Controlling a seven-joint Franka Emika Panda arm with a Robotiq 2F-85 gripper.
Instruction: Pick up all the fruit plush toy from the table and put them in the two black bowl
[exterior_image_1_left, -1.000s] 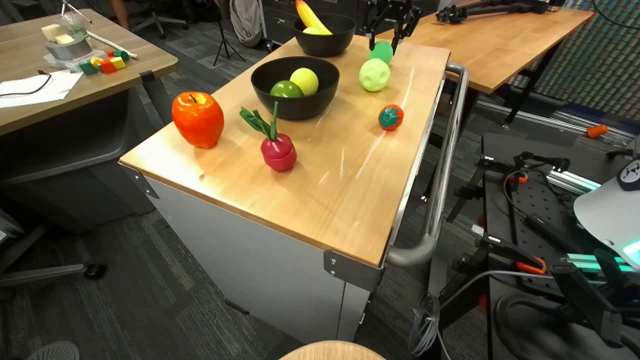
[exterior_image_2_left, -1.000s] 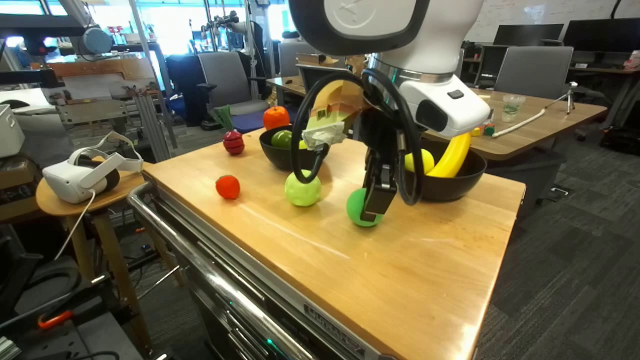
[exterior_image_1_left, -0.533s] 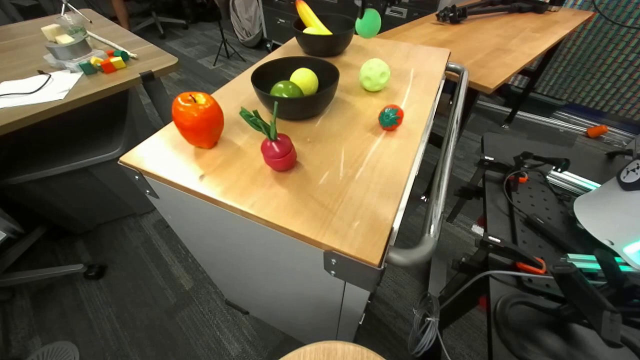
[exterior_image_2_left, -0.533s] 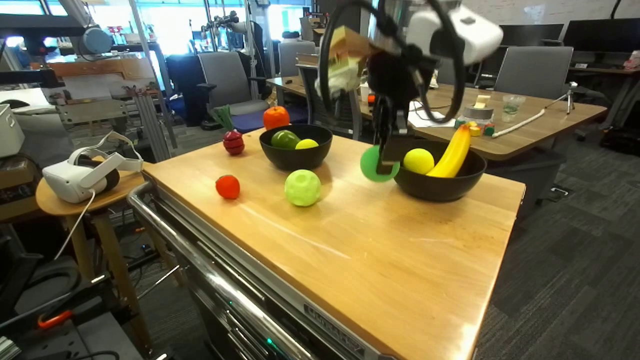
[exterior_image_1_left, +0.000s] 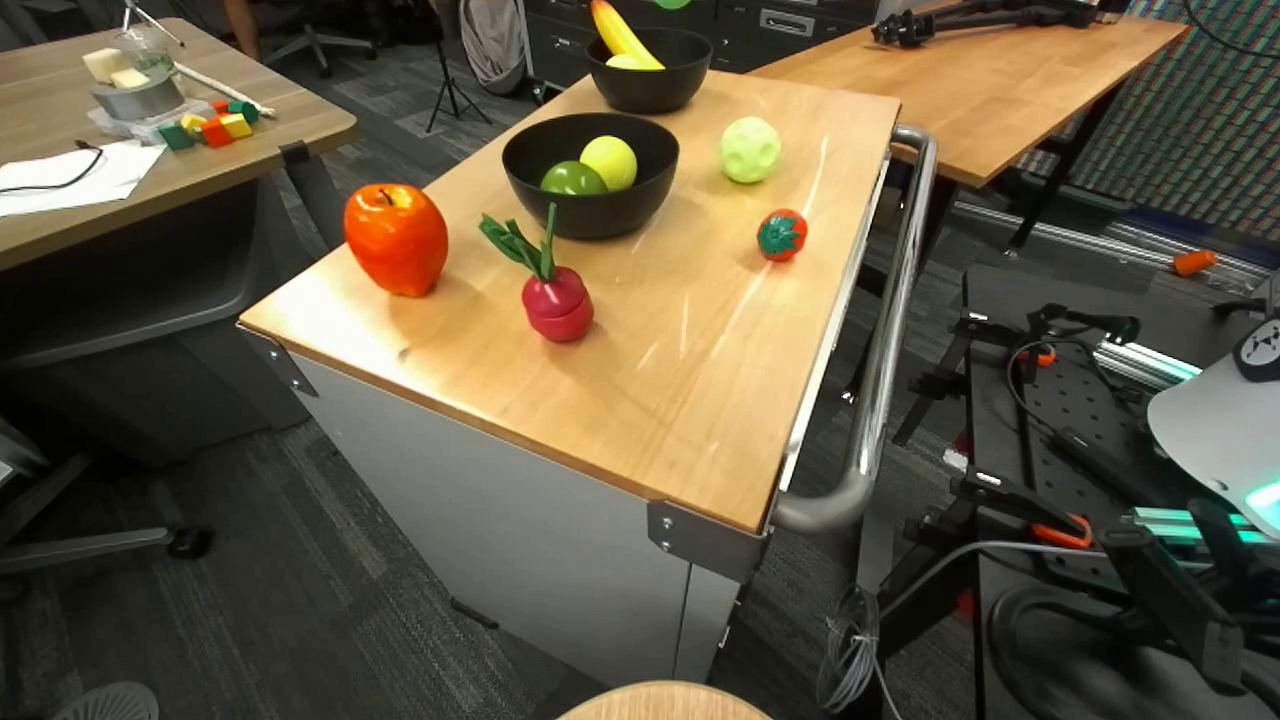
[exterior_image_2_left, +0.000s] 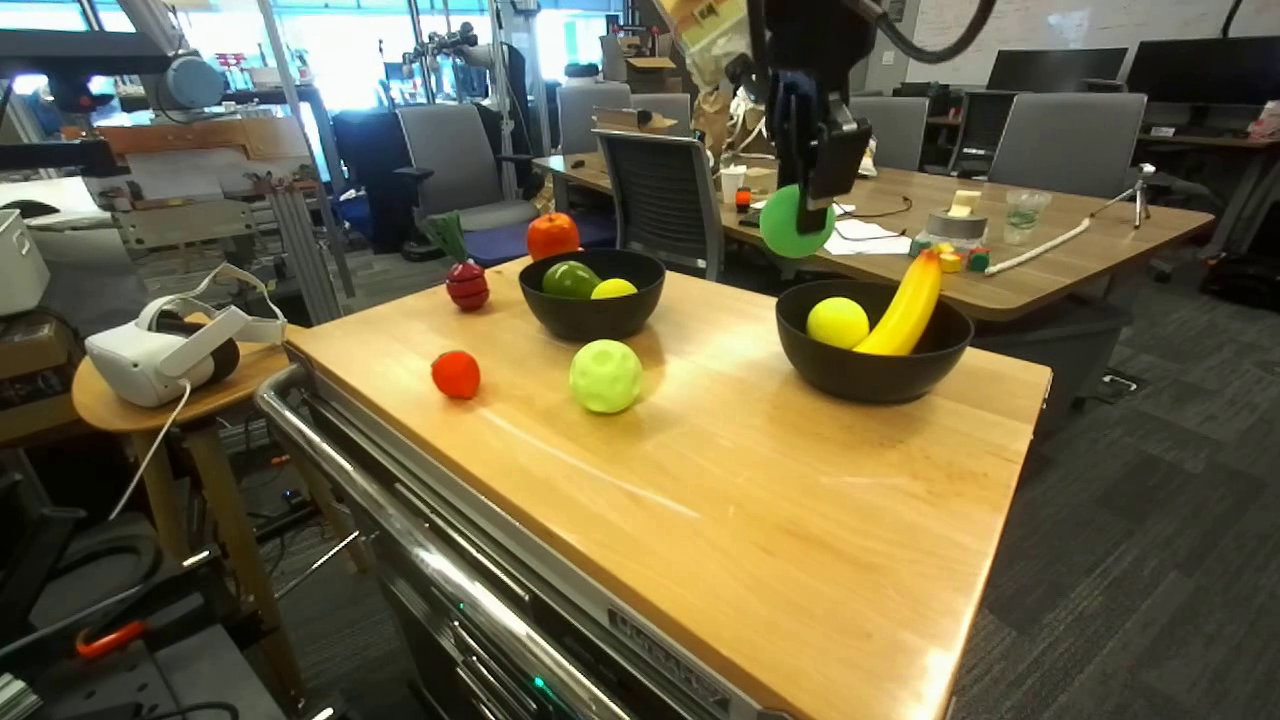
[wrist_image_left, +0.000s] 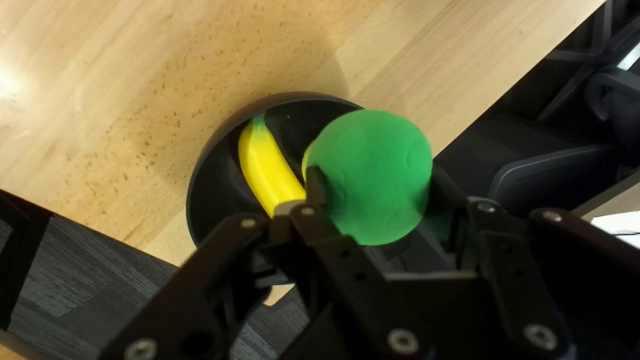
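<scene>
My gripper (exterior_image_2_left: 810, 205) is shut on a green ball (exterior_image_2_left: 785, 228) and holds it in the air above the rim of a black bowl (exterior_image_2_left: 870, 382). In the wrist view the ball (wrist_image_left: 372, 172) overlaps that bowl (wrist_image_left: 204, 200). A yellow banana (exterior_image_2_left: 905, 310) and a yellow ball (exterior_image_2_left: 837, 322) lie in it. The second black bowl (exterior_image_1_left: 610, 218) holds a green fruit (exterior_image_1_left: 573, 178) and a yellow ball (exterior_image_1_left: 609, 162). On the table are a light green ball (exterior_image_2_left: 605, 377), a strawberry (exterior_image_2_left: 456, 374), a red radish (exterior_image_1_left: 557, 303) and an orange-red apple (exterior_image_1_left: 396, 240).
A metal rail (exterior_image_2_left: 430, 540) runs along one side of the wooden table (exterior_image_2_left: 700, 560). A stool with a white headset (exterior_image_2_left: 165, 350) stands beside it. A desk with blocks and tape (exterior_image_1_left: 140, 95) stands on the opposite side.
The green ball was lifted off the table in my gripper. It moved up and toward the bowl with the banana. The other fruits have not moved.
</scene>
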